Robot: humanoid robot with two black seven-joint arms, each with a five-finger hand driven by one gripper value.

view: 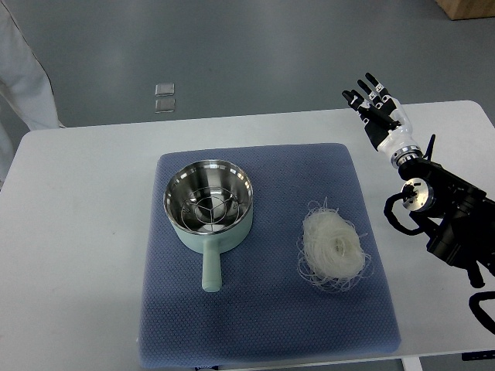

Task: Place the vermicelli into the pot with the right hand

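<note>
Top view shows the vermicelli (334,249) as a round nest on the blue mat (263,325), right of the pot (209,205); the right hand (379,110) hovers beyond it, farther right, fingers spread, holding nothing

Right hand (377,108) — black jointed fingers (370,86) with small pale patches at the knuckles, white shell over the back of the hand. Silvery metal ring at the wrist. Right arm (448,209) behind it is black, blocky housings, one round silver disc with small dark holes on the forearm joint. A thin black cable loops out beside that disc. White cloth — a person's sleeve (23,69) — at left edge.
</note>
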